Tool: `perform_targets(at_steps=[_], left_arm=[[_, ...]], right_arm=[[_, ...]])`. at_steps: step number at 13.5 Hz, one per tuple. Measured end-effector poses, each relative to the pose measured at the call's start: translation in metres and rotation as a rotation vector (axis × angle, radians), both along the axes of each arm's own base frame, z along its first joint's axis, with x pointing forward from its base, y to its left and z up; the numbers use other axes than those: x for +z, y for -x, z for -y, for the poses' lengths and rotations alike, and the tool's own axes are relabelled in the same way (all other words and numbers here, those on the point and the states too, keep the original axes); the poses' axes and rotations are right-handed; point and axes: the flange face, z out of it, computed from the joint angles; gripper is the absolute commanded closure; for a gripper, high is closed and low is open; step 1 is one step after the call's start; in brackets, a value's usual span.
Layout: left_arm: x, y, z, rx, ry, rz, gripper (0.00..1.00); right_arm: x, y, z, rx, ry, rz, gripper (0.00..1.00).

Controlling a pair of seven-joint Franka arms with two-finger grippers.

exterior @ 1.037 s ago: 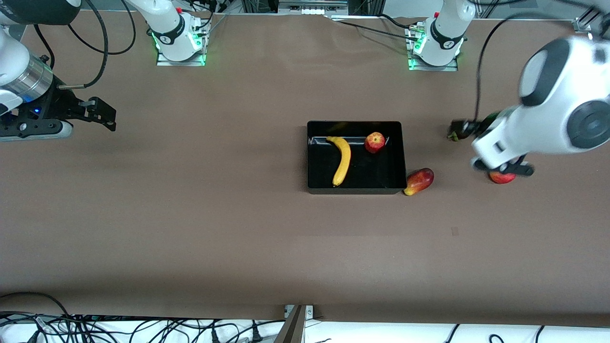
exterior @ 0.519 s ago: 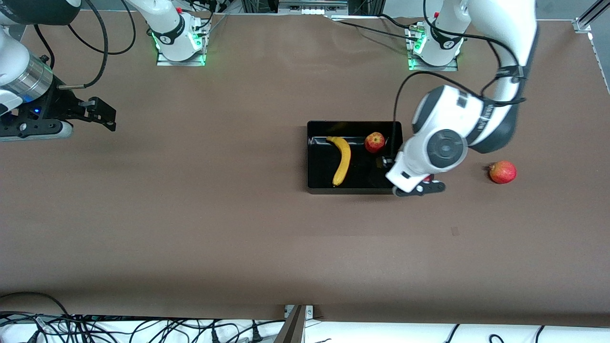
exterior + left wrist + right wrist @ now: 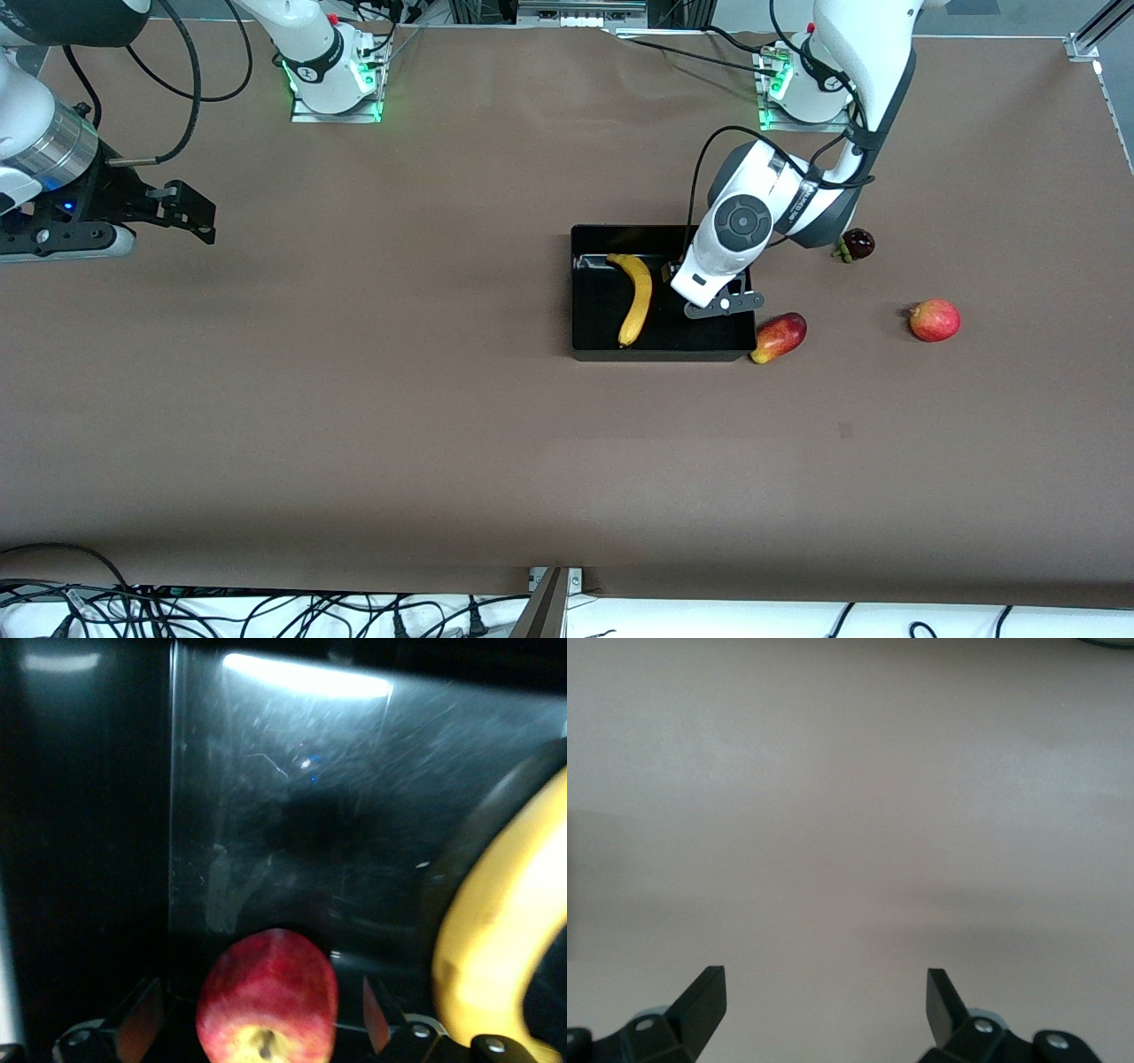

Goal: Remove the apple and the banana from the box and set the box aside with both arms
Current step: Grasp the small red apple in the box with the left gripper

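Front view shows us, starting nearest the camera, the mango-like fruit (image 3: 779,337) lying just outside the box (image 3: 589,328) at its corner toward the left arm's end of the table; we think it could get shoved along when the box is later moved aside. Next comes the banana (image 3: 635,298), lying in the box, and a little farther off the left gripper (image 3: 263,1028) hangs over the box's interior, hiding the apple (image 3: 267,997) from above. Its wrist view shows the fingers spread wide with the apple sitting between them (nothing gripped yet, as far as we can judge). Our main worry is that the round apple rolls off along the glossy floor if one finger touches first, or that a finger nudges the banana, which lies close beside it. The right gripper (image 3: 824,1010) waits at its own end over bare table, fingers wide and holding nothing.
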Motion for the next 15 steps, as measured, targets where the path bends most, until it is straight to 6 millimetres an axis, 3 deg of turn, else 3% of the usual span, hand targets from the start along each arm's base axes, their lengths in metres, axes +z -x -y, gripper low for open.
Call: perform_targets(at_steps=[3,5,6,8,9,11,13,15], left_arm=[[-0.007,0.017,0.001,0.003,-0.008,-0.002,0.00],[-0.009,0.026,0.013,0.004,-0.011,0.006,0.00],[-0.009,0.029,0.018,0.004,-0.010,0.013,0.06],[-0.009,0.031,0.020,0.004,-0.010,0.015,0.59],[-0.010,0.031,0.020,0.005,-0.010,0.015,0.74],[-0.009,0.029,0.018,0.008,-0.010,0.016,0.86],[-0.006,0.025,0.017,0.014,-0.007,0.023,0.86],[0.016,0.012,0.019,0.019,-0.016,0.007,0.87]], right_arm=[[0.000,0.000,0.000,0.000,0.000,0.000,0.00],[0.000,0.000,0.000,0.000,0.000,0.000,0.00],[0.000,0.000,0.000,0.000,0.000,0.000,0.00],[0.000,0.000,0.000,0.000,0.000,0.000,0.00],[0.000,0.000,0.000,0.000,0.000,0.000,0.00],[0.000,0.000,0.000,0.000,0.000,0.000,0.00],[0.000,0.000,0.000,0.000,0.000,0.000,0.00],[0.000,0.000,0.000,0.000,0.000,0.000,0.00]])
